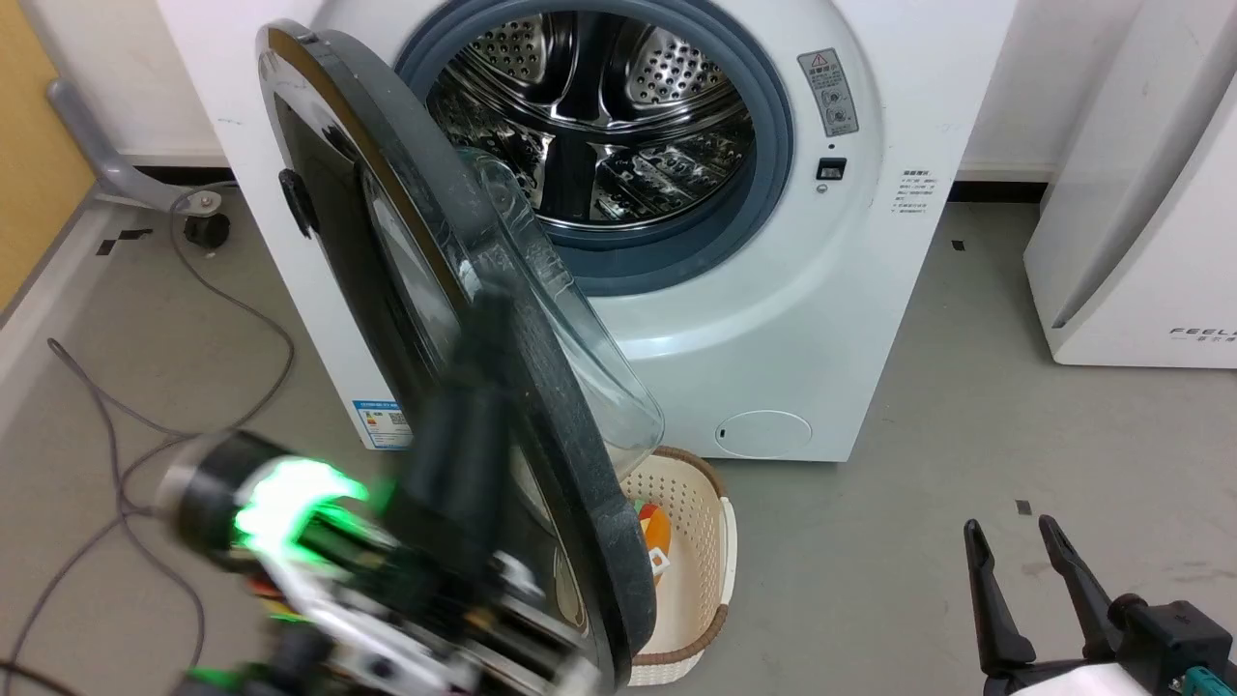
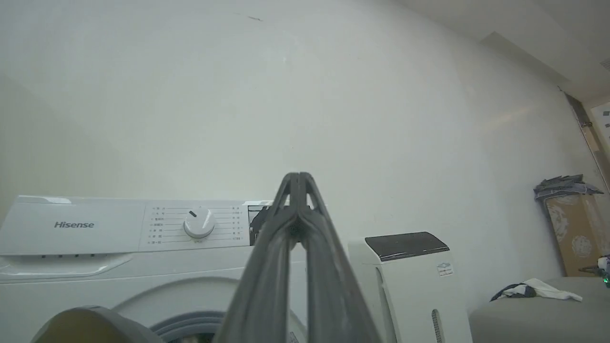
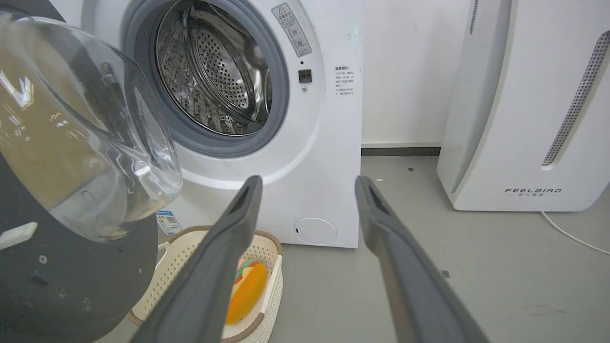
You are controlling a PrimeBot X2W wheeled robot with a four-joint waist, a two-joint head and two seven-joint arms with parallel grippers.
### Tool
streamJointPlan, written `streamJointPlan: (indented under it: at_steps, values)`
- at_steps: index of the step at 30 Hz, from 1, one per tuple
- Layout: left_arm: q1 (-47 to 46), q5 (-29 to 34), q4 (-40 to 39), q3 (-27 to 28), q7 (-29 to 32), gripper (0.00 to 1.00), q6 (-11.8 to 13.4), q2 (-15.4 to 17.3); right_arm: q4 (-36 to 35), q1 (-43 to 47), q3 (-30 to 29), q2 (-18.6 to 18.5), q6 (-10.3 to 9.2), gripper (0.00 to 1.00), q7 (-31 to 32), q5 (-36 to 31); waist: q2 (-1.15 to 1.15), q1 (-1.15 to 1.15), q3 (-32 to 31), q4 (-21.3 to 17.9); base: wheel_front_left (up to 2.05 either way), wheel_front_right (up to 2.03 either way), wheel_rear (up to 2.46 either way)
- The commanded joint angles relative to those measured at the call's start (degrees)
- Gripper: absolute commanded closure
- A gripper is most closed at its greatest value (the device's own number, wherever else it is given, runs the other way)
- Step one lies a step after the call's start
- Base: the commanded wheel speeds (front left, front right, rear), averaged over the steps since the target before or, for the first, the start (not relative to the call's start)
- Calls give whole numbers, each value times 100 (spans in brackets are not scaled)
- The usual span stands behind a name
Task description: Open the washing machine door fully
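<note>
Swinging-out is judged in hand: the washing machine door (image 1: 324, 164) is seen half open just beside the left tool (image 1: 488, 314), which is closed tight with nothing gripped. The right tool (image 1: 1010, 527) is held spread wide, empty. An outward push is needed next.

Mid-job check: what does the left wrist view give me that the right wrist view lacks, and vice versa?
Left wrist view: the control dial and Hisense lettering along the top of the washing machine, the left gripper shut, clothes at far right.
Right wrist view: the steel drum, the glass bowl and inner face of the washing machine door, the basket below it, the right gripper open.
Both: the washer's white front, its grey rubber ring, the white appliance beside it.
</note>
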Motion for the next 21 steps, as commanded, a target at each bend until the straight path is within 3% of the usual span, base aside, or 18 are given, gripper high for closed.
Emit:
streamJointPlan:
  at_steps: [1, 6, 11, 21]
  values:
    - [102, -40, 46, -209, -24, 100, -84, 7, 25, -48, -2, 25, 30, 0, -30, 23, 0, 0, -1, 4, 0, 0, 0]
    - [309, -255, 364, -1108, 193, 100, -273, 94, 73, -58, -12, 25, 30, 0, -41, 15, 0, 0, 14, 13, 0, 0, 0]
    - [478, -634, 700, -1844, 794, 100, -349, 333, 134, -83, -20, 25, 30, 0, -58, 17, 0, 0, 36, 33, 0, 0, 0]
    - [874, -1072, 1359, -2149, 2110, 100, -194, 695, 243, -134, -20, 25, 30, 0, -106, 13, 0, 0, 74, 72, 0, 0, 0]
